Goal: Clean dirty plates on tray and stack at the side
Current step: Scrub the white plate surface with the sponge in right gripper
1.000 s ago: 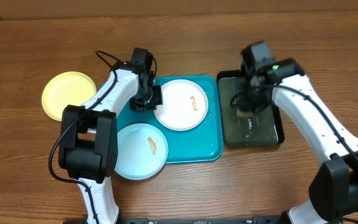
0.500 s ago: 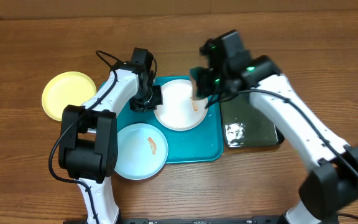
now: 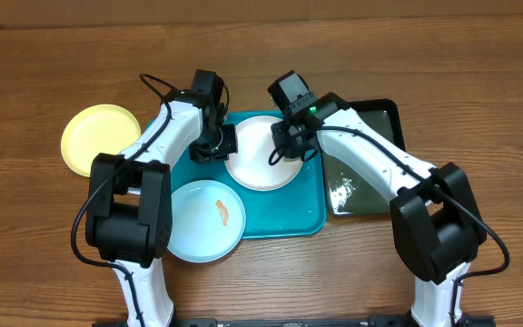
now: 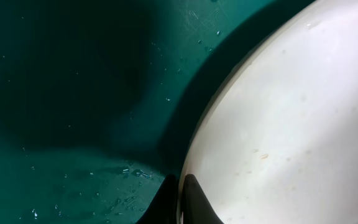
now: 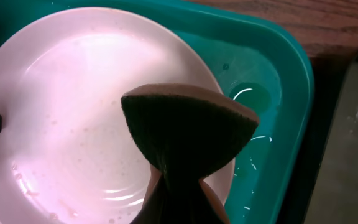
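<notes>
- White plate (image 3: 252, 165) lies in the turquoise tray (image 3: 302, 216), upper middle of the overhead frame. Your left gripper (image 3: 216, 148) is at its left rim and your right gripper (image 3: 287, 150) is over its right side. You appear to be at the scrubbing step. The light blue plate (image 3: 198, 232), lower left, still shows a smear.
- Left wrist view adds that the fingers (image 4: 194, 202) are narrow, nipping the plate's rim, and that water droplets dot the tray floor.
- Right wrist view alone shows the sponge (image 5: 188, 127) pinched tight. Next you likely press it down and wipe.
</notes>
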`<state>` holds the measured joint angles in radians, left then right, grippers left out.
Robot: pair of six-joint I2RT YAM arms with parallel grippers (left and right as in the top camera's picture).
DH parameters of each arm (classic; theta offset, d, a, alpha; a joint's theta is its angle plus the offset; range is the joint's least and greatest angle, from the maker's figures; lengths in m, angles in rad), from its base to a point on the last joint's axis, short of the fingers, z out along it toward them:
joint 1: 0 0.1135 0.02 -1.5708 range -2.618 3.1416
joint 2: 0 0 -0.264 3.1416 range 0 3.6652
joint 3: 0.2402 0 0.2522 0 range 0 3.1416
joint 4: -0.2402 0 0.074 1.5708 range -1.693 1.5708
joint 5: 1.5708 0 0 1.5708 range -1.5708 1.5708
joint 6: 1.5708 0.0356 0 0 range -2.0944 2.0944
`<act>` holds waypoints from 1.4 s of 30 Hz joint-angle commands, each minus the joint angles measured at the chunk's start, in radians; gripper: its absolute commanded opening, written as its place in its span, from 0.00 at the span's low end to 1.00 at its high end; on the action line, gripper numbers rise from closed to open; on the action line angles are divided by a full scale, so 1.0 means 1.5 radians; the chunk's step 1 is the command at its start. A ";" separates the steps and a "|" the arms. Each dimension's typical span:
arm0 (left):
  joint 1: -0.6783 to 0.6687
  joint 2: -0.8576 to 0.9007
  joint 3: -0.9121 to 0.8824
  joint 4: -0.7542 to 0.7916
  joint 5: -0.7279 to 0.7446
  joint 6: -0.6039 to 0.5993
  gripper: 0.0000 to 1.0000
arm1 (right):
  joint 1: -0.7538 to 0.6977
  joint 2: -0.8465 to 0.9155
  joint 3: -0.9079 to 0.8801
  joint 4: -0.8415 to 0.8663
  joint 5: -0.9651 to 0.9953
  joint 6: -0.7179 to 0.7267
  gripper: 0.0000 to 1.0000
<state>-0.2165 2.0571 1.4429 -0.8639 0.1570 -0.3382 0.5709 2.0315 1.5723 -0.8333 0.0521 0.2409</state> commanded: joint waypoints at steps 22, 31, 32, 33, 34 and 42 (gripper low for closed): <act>-0.004 -0.004 -0.005 0.001 -0.006 -0.009 0.04 | -0.004 0.096 0.007 0.014 0.024 0.048 0.04; -0.004 -0.004 -0.005 0.001 -0.006 -0.009 0.04 | -0.004 0.121 0.003 0.027 -0.171 0.047 0.04; -0.004 -0.004 -0.005 0.001 -0.006 -0.009 0.04 | -0.004 0.121 0.003 0.029 -0.199 0.047 0.04; -0.004 -0.004 -0.005 0.002 -0.006 -0.009 0.04 | -0.004 0.121 0.003 0.030 -0.224 0.047 0.04; -0.004 -0.004 -0.005 0.002 -0.006 -0.009 0.04 | -0.004 0.121 0.003 0.032 -0.244 0.046 0.04; -0.004 -0.004 -0.005 0.003 -0.006 -0.009 0.04 | -0.022 0.111 0.053 0.045 -0.391 0.013 0.04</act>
<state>-0.2165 2.0571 1.4429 -0.8639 0.1555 -0.3389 0.5438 2.1826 1.5932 -0.7635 -0.3557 0.2859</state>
